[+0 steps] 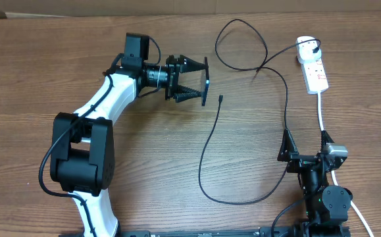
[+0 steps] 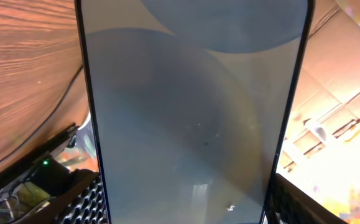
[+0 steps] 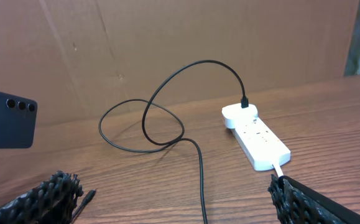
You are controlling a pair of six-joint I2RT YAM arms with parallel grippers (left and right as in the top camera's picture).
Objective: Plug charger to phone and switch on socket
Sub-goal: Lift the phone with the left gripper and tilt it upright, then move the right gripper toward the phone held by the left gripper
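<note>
My left gripper (image 1: 200,81) is shut on the phone (image 1: 205,82) and holds it on edge above the table. In the left wrist view the phone's dim grey screen (image 2: 192,112) fills the frame between my fingers (image 2: 186,214). Its dark back with camera lenses shows in the right wrist view (image 3: 5,118). The charger cable (image 1: 206,148) loops across the table, and its connector tip (image 1: 221,99) lies free just right of the phone. Its plug (image 1: 315,46) sits in the head of the white socket (image 1: 314,69), which also shows in the right wrist view (image 3: 257,134). My right gripper (image 1: 304,150) is open and empty at the front right.
The socket's thick white cord (image 1: 323,115) runs toward the front, past my right arm. A cardboard wall (image 3: 167,37) stands behind the table. The cable passes between my right fingers (image 3: 180,208) on the wood.
</note>
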